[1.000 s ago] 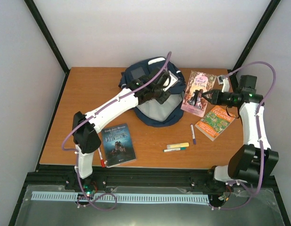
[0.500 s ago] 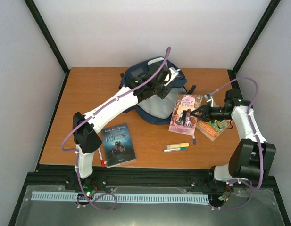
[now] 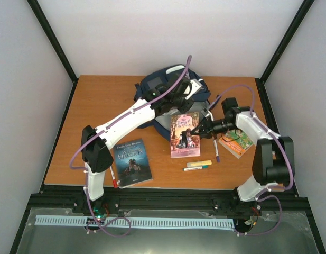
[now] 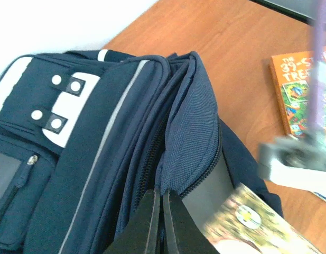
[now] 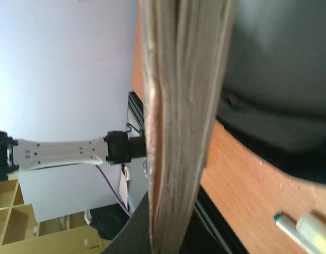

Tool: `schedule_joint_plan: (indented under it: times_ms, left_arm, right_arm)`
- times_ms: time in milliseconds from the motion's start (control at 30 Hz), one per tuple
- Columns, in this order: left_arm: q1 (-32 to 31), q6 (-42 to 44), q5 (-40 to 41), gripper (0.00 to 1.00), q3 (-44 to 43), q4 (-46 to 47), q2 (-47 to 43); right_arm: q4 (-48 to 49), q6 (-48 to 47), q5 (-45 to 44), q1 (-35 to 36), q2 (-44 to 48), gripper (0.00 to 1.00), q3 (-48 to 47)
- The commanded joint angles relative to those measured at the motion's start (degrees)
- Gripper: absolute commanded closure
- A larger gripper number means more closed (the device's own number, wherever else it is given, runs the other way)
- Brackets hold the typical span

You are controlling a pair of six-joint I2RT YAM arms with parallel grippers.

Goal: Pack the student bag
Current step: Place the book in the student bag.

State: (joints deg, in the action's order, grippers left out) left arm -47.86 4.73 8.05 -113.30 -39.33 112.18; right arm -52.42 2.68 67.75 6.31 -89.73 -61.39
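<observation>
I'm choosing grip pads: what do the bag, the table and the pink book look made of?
The bag: woven navy fabric, probably nylon or polyester; matte, with visible ribbed weave and stitched seams. The table: smooth orange-brown wood-look top, maybe laminate; grain too faint to tell. The pink book: paper, its stacked page edges show at the right wrist; printed cover.

The top external camera looks steeply down over the whole table (image 3: 99,100). The left wrist camera sits close above the student bag (image 4: 99,148). The right wrist camera is edge-on against a book (image 5: 178,106); both things show overhead too.
</observation>
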Motion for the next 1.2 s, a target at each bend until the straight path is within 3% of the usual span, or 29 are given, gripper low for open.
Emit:
schedule_joint_plan:
  times_ms: [0,333,533,733,933,1167]
  left_arm:
    - [-0.39,0.59,-3.91,0.99,2.28,7.81,-7.19]
    - [-0.4,0.72,-3.82,0.99,5.33,8.81,-11.88]
    - [-0.39,1.58,-6.77,0.99,5.09,8.81,-13.41]
    - [-0.39,3.17,-7.0,0.99,6.43,8.67,-14.15]
    - [-0.39,3.29,-5.69,0.99,8.15,8.92,-14.91]
    - [-0.23,2.39,-2.02,0.99,13.67,10.21,-18.52]
  right_arm:
    - [-3.12,-4.94,4.24,0.91,-7.42,0.97,-8.66]
    - [-2.11,-5.26,8.26,1.16,-20.35,0.97,-13.72]
    - [12.29,2.4,6.25,1.16,-23.02,0.97,-14.8]
    - [19.26,6.39,-0.15,1.32,-28.49,0.97,-21.71]
    - [15.66,7.39,-5.86,1.43,-33.13,0.68,-30.1]
    - [14.74,3.31,-13.77,1.43,-22.13,0.49,-21.67]
